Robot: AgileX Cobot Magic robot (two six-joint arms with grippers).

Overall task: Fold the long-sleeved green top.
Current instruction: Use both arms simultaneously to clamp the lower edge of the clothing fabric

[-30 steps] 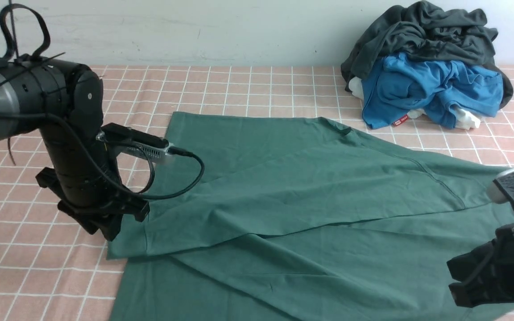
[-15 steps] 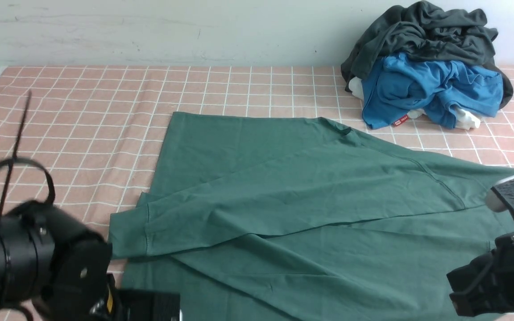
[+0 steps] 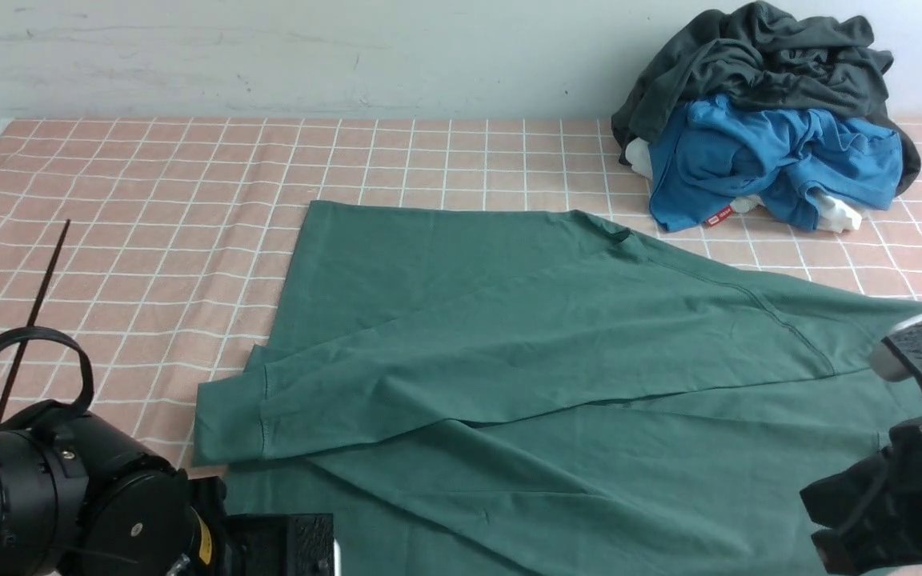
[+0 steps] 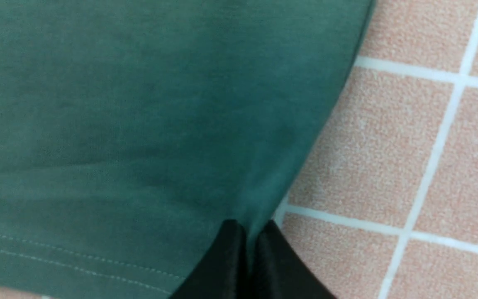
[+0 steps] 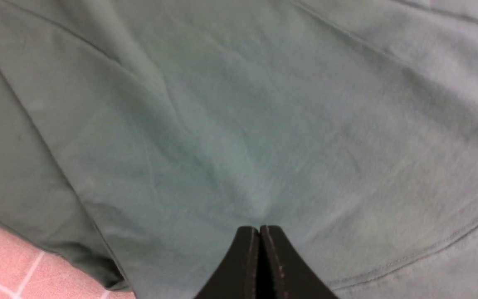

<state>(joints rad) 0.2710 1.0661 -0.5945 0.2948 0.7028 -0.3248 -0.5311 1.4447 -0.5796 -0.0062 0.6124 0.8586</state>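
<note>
The green long-sleeved top [image 3: 525,352] lies spread flat on the checked cloth, one sleeve folded across its body with the cuff at the left [image 3: 229,420]. My left arm [image 3: 69,504] is at the front left corner. In the left wrist view, my left gripper [image 4: 249,226] is shut on the top's side edge [image 4: 288,166] near the stitched hem. My right arm [image 3: 901,480] is at the front right. My right gripper [image 5: 259,228] is shut, and empty, above the top's fabric [image 5: 243,145].
A heap of clothes sits at the back right: a dark grey garment [image 3: 765,56] over a bright blue one [image 3: 765,156], with some white cloth. A pink checked cloth [image 3: 149,200] covers the table. A pale wall [image 3: 349,56] runs along the back.
My left arm has left the sleeve cuff and dropped back to the front left corner, at the top's lower edge. The folded sleeve stays where it lay. The right arm has barely moved.
</note>
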